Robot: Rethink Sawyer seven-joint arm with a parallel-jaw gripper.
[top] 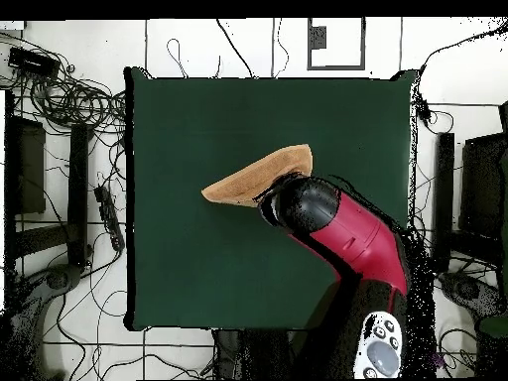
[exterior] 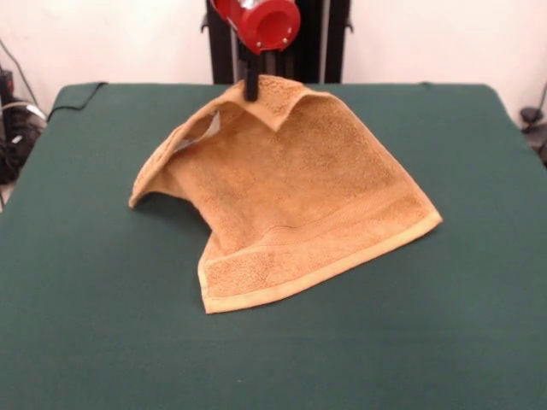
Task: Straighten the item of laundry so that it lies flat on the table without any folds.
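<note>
The towel (exterior: 291, 196) sits in the middle of the front view, tented rather than flat. Its top edge is lifted to a peak in the upper centre of the frame, and the cloth slopes down from there. One corner rests on the table (exterior: 102, 325) at the right of centre, another just below centre, and a third hangs out toward the left with a shadowed hollow under it. The woven border band runs along the low front edge, and a pale patch, possibly the tag, shows inside the folded-over flap at upper left.

My gripper (exterior: 250, 88) comes down from the top edge of the front view, a dark finger meeting the towel's peak, with the red housing just above it. The cloth hangs from that point, so I have the top edge pinched.

In the overhead view the towel (top: 260, 179) shows as a narrow tan wedge slightly above the centre of the green table (top: 198, 278), and my red and black arm (top: 342, 223) reaches in from the lower right, covering the part of the cloth beneath it.
</note>
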